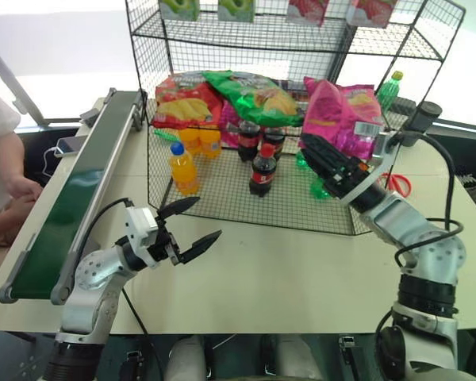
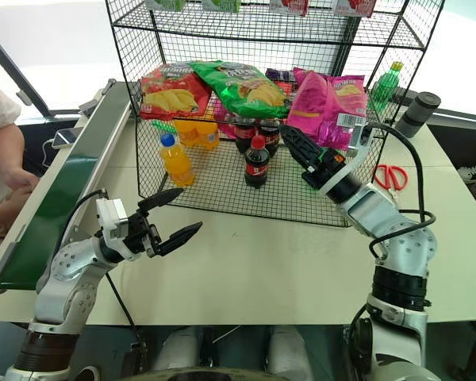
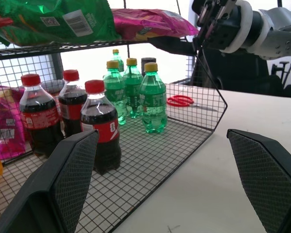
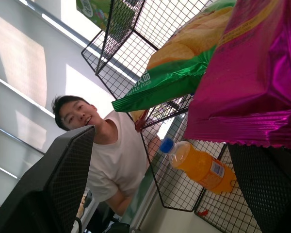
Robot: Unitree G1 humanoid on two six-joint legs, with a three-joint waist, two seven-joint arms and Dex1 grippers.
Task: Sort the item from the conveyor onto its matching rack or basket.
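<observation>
The item, a shiny magenta-pink crisp bag (image 1: 341,111), lies on the middle tier of the black wire rack (image 1: 246,221), at its right end. My right gripper (image 1: 308,144) is just in front of and below the bag, pointing at it. It is open, and in the right wrist view the bag (image 4: 252,82) hangs past the wide-spread fingers (image 4: 43,184). My left gripper (image 1: 209,217) is open and holds nothing, over the table before the rack's front edge. The dark green conveyor (image 1: 87,182) runs along the left with no bag on it.
A red crisp bag (image 1: 182,99) and a green one (image 1: 250,95) share the item's tier. Orange bottles (image 1: 182,171), cola bottles (image 1: 262,171) and green bottles (image 3: 153,99) stand on the bottom tier. Red scissors (image 1: 397,184) and a dark cup (image 1: 422,115) are at the right. A person (image 1: 0,159) sits beyond the conveyor.
</observation>
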